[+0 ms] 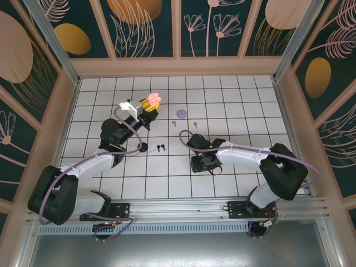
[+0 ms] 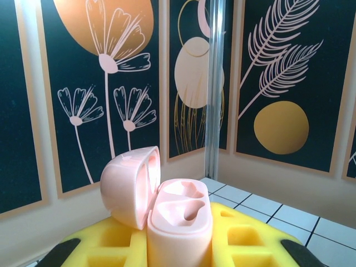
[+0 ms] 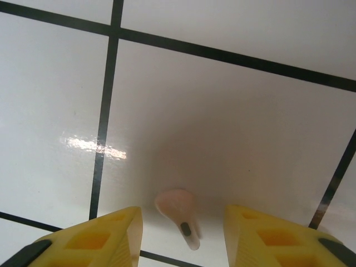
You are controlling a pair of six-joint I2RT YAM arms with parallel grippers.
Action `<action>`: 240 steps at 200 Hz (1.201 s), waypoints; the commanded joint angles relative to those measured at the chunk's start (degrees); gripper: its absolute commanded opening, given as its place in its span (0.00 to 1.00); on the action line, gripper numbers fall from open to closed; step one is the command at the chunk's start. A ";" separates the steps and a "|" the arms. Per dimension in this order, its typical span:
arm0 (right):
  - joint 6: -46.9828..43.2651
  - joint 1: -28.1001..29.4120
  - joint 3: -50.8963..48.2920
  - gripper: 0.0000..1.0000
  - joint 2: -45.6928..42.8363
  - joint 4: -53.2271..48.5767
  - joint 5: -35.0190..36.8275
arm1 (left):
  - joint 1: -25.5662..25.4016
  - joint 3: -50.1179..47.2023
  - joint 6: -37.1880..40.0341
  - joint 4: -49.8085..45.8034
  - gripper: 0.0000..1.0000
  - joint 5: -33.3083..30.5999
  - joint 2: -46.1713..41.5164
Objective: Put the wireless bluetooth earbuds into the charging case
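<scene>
Pale pink plastic is showing between the yellow fingers (image 3: 89,242) of the right gripper (image 3: 183,240). One pale pink earbud (image 3: 179,213) is lying on the white tiled bench (image 3: 222,111), just beside a dark grid line, with its stem pointing toward the camera. The fingers are standing apart, one on each side of it. The earbud seems to be touching neither, though the fingertips are running off the bottom edge, so contact there is hard to judge. In the top view this gripper is pointing down at the bench just right of centre.

The left gripper (image 1: 149,107) is hovering over the far left part of the bench. It is clamping the pale pink charging case (image 2: 179,222) upright between its fingers. The lid (image 2: 129,186) is hanging open to the left, and the two moulded sockets are facing up, bare.

Black earbuds (image 1: 159,148) are lying side by side between the two arms, to the left of the right gripper and well apart from it. One lilac earbud (image 1: 173,123) and a second lilac earbud (image 1: 194,123) are lying farther back. A round lilac case (image 1: 182,113) is sitting between them, slightly farther away.
</scene>
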 commanded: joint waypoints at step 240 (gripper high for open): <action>-1.13 1.86 1.66 0.31 4.26 -0.79 2.50 | -0.38 0.03 1.31 0.88 0.00 0.21 -1.28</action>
